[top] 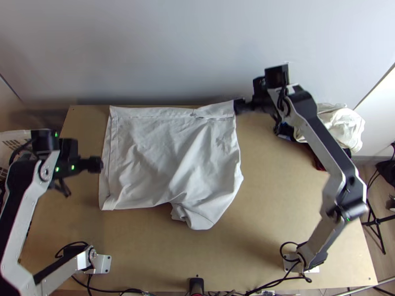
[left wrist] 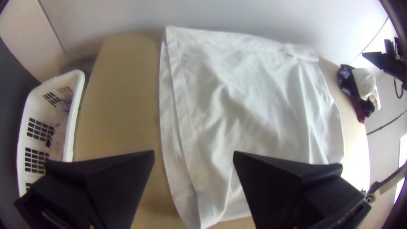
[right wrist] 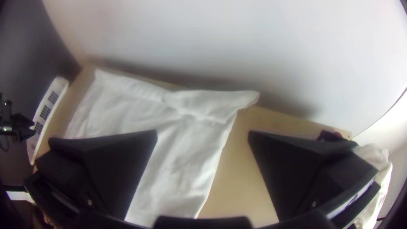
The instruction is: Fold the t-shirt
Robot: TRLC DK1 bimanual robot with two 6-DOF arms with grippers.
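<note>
The white t-shirt [top: 168, 158] lies loosely wrinkled on the table, with folded strips along its left and far edges and a bunched flap at the near side. My left gripper [top: 95, 165] is beside the shirt's left edge, and my right gripper [top: 240, 105] is at its far right corner. The left wrist view has the left gripper [left wrist: 193, 152] open, its fingers wide apart above the shirt [left wrist: 254, 106]. In the right wrist view the right gripper [right wrist: 202, 133] stands open as well, with the shirt's turned-over corner [right wrist: 220, 101] beyond its fingertips.
A white basket [left wrist: 78, 97] stands off the table's left side. At the far right lies a heap of white and dark clothes [top: 340, 126]. The wall rises behind the table's far edge. Bare wood [top: 281, 197] shows right of the shirt.
</note>
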